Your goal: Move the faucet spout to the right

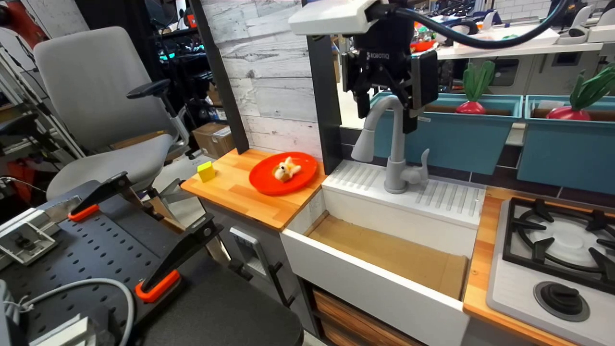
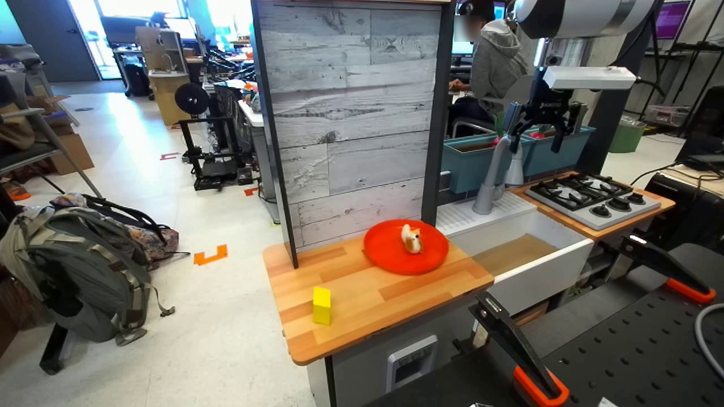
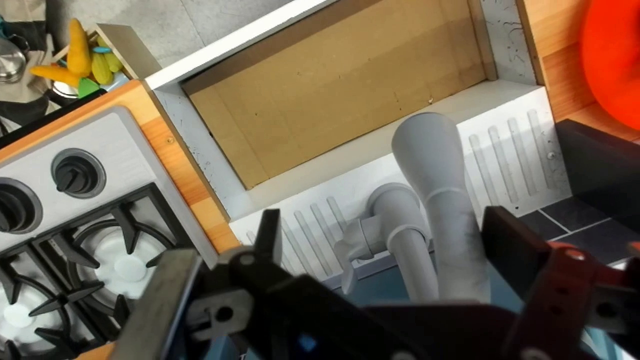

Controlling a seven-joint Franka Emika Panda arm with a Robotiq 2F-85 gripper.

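The faucet spout, a matte grey gooseneck tube, rises from its base behind the sink in both exterior views (image 1: pixel 398 137) (image 2: pixel 496 164). Its nozzle end hangs toward the sink side. In the wrist view the spout (image 3: pixel 452 220) lies between my spread fingers, much closer to the right-hand finger and near or touching it. My gripper (image 3: pixel 383 220) is open around the top of the spout; it also shows above the faucet in both exterior views (image 1: pixel 387 117) (image 2: pixel 536 148). The faucet handle (image 3: pixel 352 250) is left of the base in the wrist view. The spout's top is hidden by the gripper there.
The white sink (image 1: pixel 375 278) lies in front of the faucet. A stove (image 1: pixel 523 283) stands on one side; a red plate (image 1: pixel 262 180) with a small toy and a yellow block (image 1: pixel 206 171) are on the other. Teal planters (image 1: pixel 451 139) hang behind the faucet, beside a wood-look panel (image 2: pixel 350 113).
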